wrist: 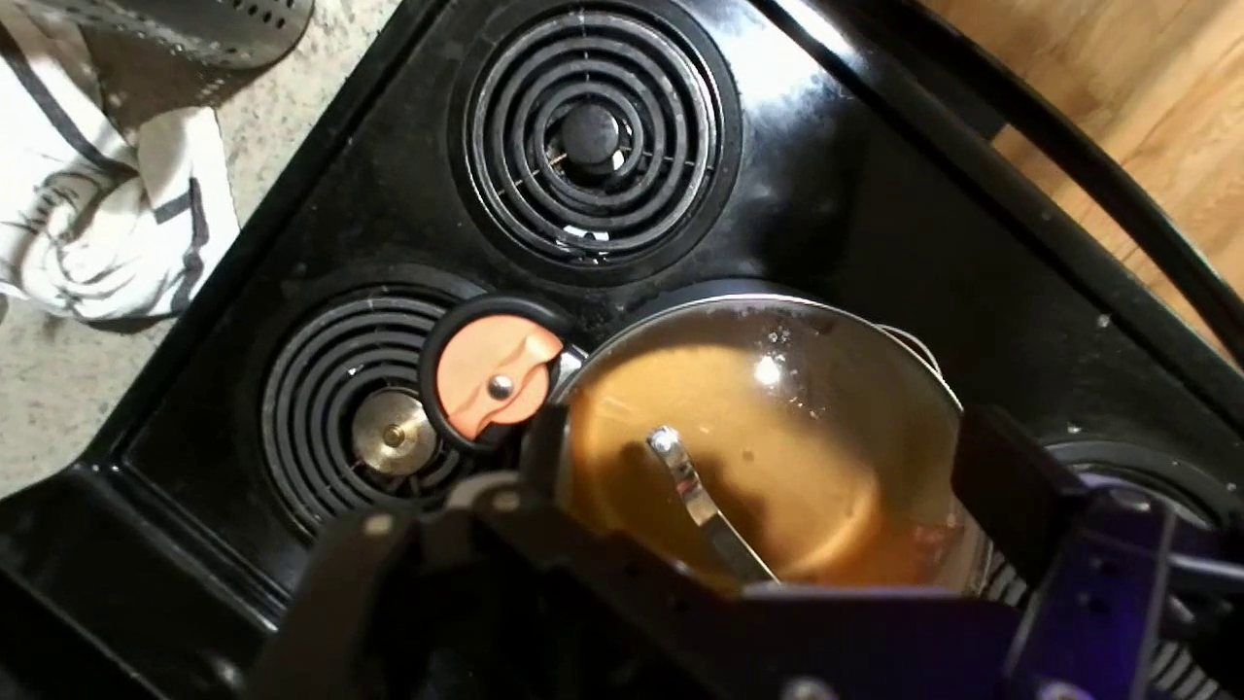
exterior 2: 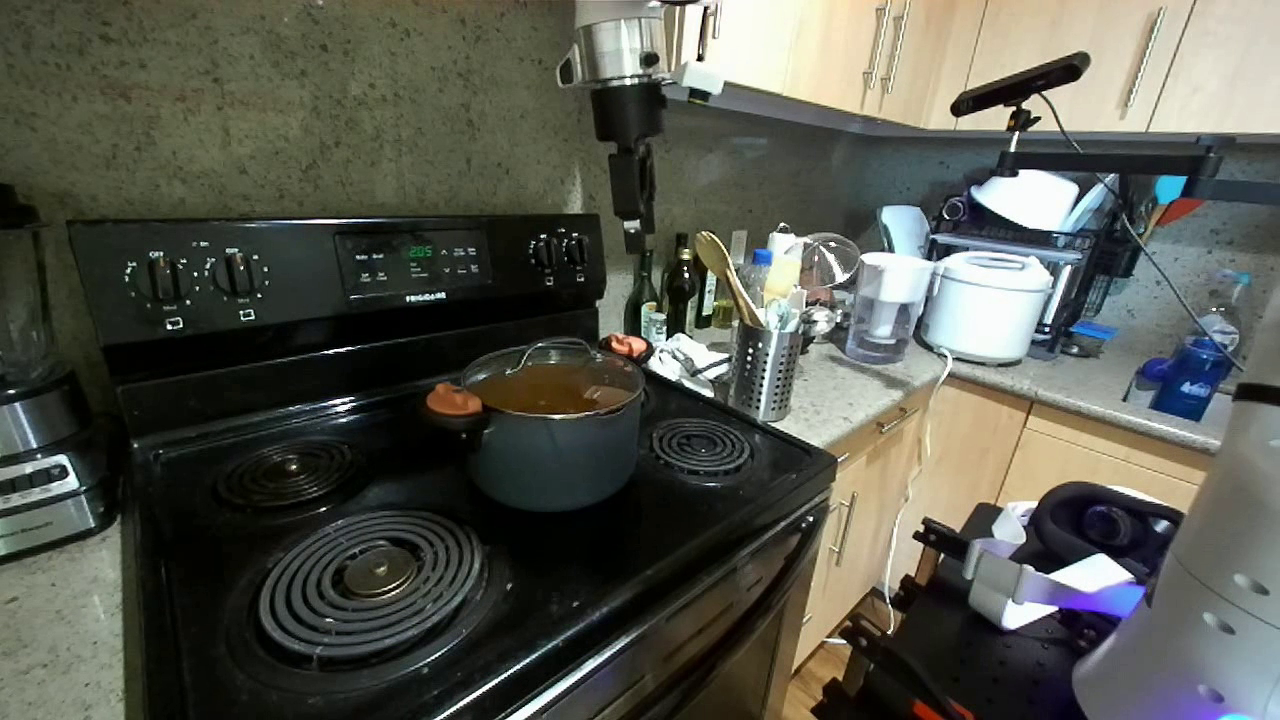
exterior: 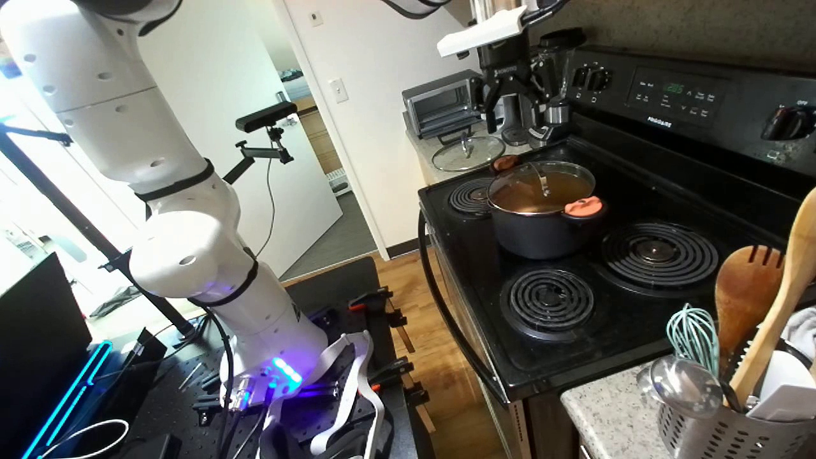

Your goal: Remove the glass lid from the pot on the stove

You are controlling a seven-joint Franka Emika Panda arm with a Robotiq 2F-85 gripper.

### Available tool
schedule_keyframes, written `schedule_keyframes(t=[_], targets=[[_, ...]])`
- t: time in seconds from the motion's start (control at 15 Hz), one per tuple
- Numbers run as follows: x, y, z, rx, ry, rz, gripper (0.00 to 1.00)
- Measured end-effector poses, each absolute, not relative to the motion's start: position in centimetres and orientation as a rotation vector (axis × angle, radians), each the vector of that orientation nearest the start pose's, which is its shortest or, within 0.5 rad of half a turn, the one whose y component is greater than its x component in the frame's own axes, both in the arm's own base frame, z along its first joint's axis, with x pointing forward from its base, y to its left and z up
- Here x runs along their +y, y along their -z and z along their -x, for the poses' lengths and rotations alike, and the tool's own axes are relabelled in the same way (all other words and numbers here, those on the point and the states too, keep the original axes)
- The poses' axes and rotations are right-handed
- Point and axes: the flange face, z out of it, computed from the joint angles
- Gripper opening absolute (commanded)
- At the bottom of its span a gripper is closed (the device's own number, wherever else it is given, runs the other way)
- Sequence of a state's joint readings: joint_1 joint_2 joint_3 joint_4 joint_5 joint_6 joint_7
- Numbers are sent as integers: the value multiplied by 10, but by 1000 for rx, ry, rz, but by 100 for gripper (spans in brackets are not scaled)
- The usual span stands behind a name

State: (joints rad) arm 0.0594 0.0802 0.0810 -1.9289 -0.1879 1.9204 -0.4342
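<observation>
The dark grey pot [exterior: 542, 233] stands on the black stove [exterior: 475, 268], with orange-red pieces on its side handles. It also shows in an exterior view [exterior 2: 555, 460]. The see-through glass lid [exterior: 519, 194] lies on the pot, with an arched metal handle on top; brown liquid shows through the lid [wrist: 826, 389] in the wrist view. My gripper [exterior: 517, 116] is open and empty, fingers pointing down, above and apart from the lid. It also hangs above the pot in an exterior view [exterior 2: 637, 240]. In the wrist view its spread fingers [wrist: 763, 452] frame the lid; the handle's lower end is hidden.
Another glass lid [exterior: 468, 154] lies on the counter by a silver toaster oven [exterior: 440, 105]. A blender [exterior 2: 40, 430] stands beside the stove. A utensil holder [exterior 2: 765, 372] and a cloth [wrist: 126, 214] are on the opposite counter. The stove's back panel [exterior 2: 340, 275] rises behind the pot.
</observation>
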Motion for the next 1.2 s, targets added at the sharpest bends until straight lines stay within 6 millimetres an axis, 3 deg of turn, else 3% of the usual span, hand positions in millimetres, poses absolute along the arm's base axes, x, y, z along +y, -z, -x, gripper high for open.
schedule_keyframes(t=[0.73, 1.2], targets=[[89, -415, -562, -1680, -226, 2666, 100], [89, -406, -558, -1765, -254, 2575, 100]])
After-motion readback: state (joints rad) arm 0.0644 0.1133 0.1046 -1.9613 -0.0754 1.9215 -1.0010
